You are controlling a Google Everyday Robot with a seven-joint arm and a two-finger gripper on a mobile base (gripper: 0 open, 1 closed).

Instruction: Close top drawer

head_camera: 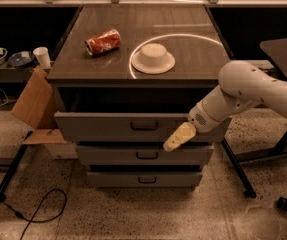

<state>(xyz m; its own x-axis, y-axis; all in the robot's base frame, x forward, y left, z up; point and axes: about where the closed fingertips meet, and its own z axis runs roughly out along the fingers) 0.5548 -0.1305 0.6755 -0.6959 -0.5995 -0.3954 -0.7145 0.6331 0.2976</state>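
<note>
The top drawer (103, 126) is a wide grey box drawer pulled partway out of the cabinet, with a small dark bar handle (144, 126) at the centre of its front. My gripper (173, 142) has yellowish fingers and hangs from the white arm (243, 91) that comes in from the right. It sits at the drawer front's lower edge, just right of the handle and slightly below it.
Two shallower grey drawers (145, 155) sit below, also slightly out. On the cabinet top lie a crushed red can (103, 41) and an upturned white bowl (153, 58). A cardboard box (33, 101) leans at the left, a cable (28, 209) runs on the floor, and table legs (238, 171) stand at the right.
</note>
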